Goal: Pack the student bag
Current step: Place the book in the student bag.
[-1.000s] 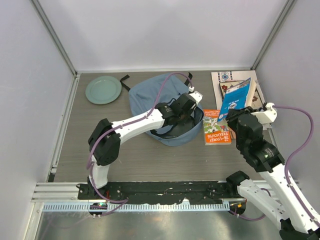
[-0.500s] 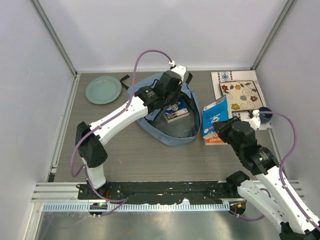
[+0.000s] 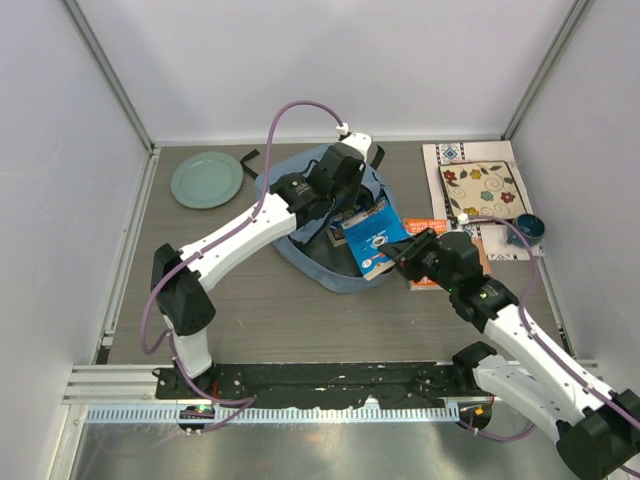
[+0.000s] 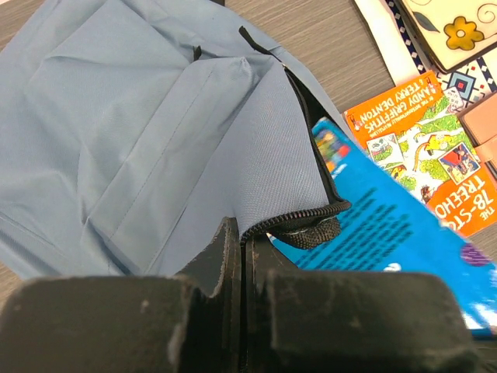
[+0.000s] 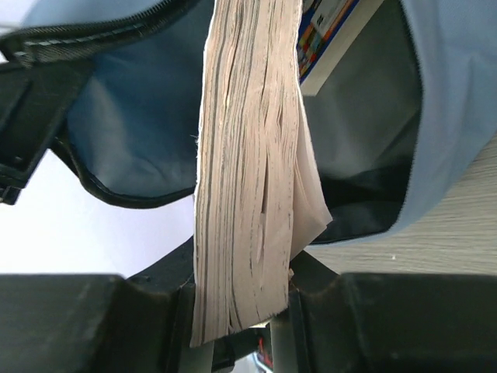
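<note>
The left gripper (image 4: 242, 242) is pressed together on the zipper edge of the student bag (image 4: 116, 116), whose soft blue fabric spreads ahead of it and to its left. The right gripper (image 5: 241, 286) pinches a thick blue book (image 3: 375, 235) by its yellowed page block. The bag's dark-lined mouth gapes directly ahead of its fingers, and the book's far end seems to sit past the rim. Bare wood-grain table (image 3: 300, 320) lies behind both hands.
</note>
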